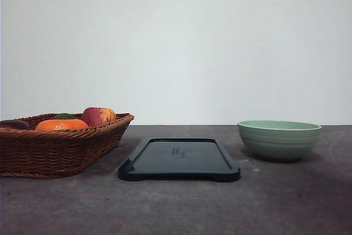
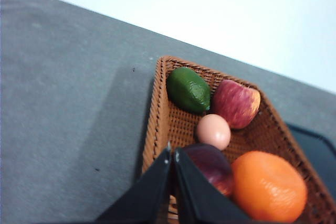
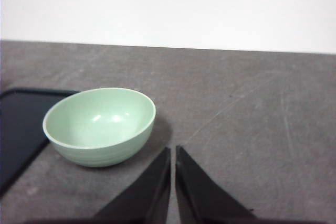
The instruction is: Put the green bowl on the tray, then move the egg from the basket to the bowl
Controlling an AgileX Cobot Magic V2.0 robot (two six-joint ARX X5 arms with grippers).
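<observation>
Two closed pincers over a grey tabletop (image 1: 176,207) with a basket (image 1: 55,149), tray (image 1: 179,160) and bowl (image 1: 279,140) in a row.

The left pincer (image 2: 172,153) has its fingers pressed together with nothing between them, poised above the basket's near rim. Just beyond its tips lies the egg (image 2: 213,131), with a dark red fruit (image 2: 212,169) beside the tips, an orange (image 2: 269,185) further to that side, and a lime (image 2: 188,89) and an apple (image 2: 235,103) behind the egg. The fruit crowds the egg closely. The right pincer (image 3: 172,150) is likewise shut and empty; the bowl sits just ahead and to one side of it on bare tabletop, beside the tray's edge but not on it. Open tabletop lies on the pincer's other side. In the front view the basket is cut off at the edge and the egg is hidden behind its wall.
</observation>
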